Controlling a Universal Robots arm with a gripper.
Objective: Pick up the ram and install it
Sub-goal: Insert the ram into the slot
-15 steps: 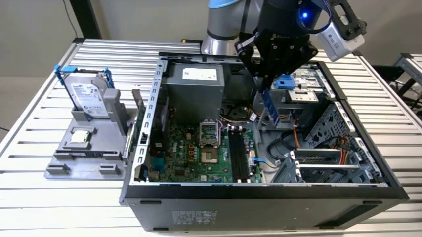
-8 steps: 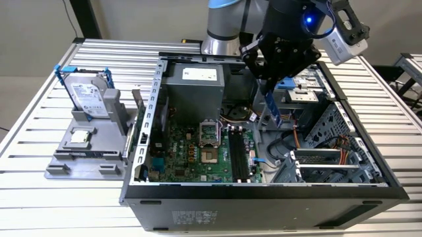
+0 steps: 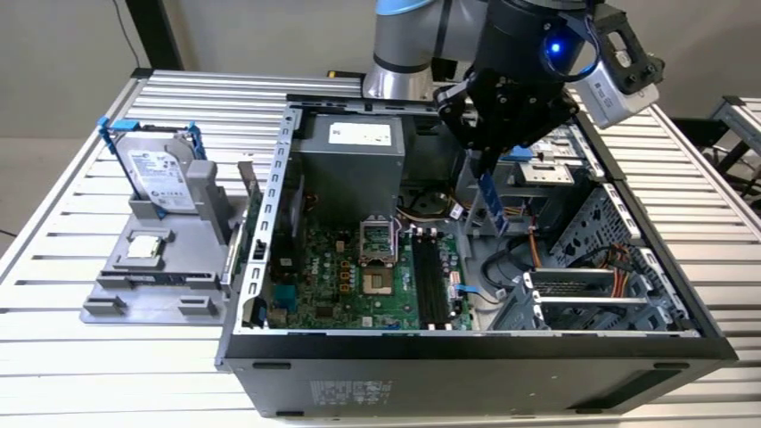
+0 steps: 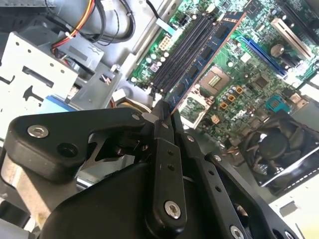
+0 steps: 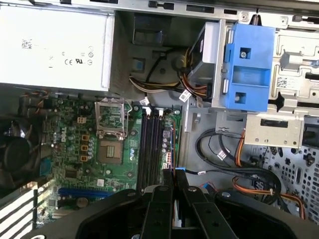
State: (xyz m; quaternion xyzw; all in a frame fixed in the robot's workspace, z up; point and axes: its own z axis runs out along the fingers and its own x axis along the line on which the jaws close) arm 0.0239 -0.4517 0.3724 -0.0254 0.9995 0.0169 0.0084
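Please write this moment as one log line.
gripper: shut on ram | ram: held over open case, not seated | slots: empty

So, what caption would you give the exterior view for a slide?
The arm's gripper holds the ram on end above the open computer case, near the motherboard's memory slots.

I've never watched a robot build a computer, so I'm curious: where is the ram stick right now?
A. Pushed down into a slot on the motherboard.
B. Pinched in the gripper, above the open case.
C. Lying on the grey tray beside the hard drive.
B: the gripper is shut on the ram, which hangs over the open case, while the slots look empty in the first wrist view.
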